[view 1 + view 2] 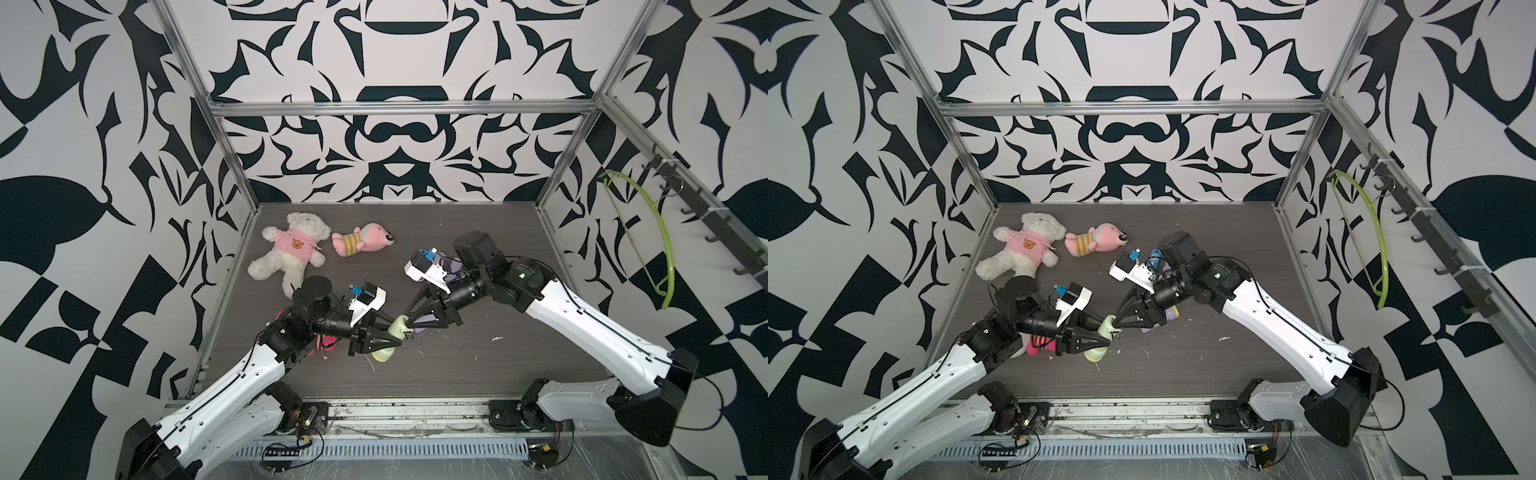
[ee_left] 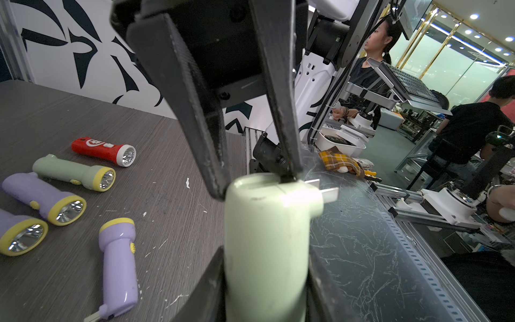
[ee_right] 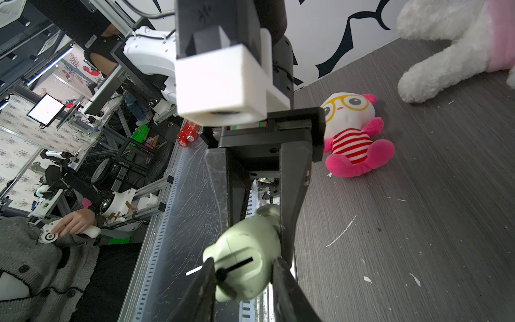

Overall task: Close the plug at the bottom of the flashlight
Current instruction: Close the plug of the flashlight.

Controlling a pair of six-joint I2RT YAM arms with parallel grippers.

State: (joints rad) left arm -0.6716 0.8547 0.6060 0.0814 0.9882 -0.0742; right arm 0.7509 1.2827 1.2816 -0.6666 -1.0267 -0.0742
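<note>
A pale green flashlight (image 1: 398,327) (image 1: 1108,327) is held above the table between both arms. My left gripper (image 2: 266,292) (image 1: 394,338) (image 1: 1105,337) is shut on its body (image 2: 264,237). My right gripper (image 3: 243,263) (image 1: 409,324) (image 1: 1116,323) meets it from the other side. Its fingers sit against both sides of the flashlight's bottom end (image 3: 245,251), where a dark slot shows. The plug (image 2: 326,193) stands out sideways from that end, metal prongs exposed. One prong (image 3: 193,270) shows as a thin white line. The yellow head hangs below, partly hidden.
Several other flashlights lie on the grey table: red (image 2: 103,150), green (image 2: 72,172), purple (image 2: 118,262). A white teddy (image 1: 291,249) and a pink plush (image 1: 365,241) lie at the back. A small pink doll (image 3: 351,136) lies under my left arm. The metal rail (image 1: 374,415) marks the front edge.
</note>
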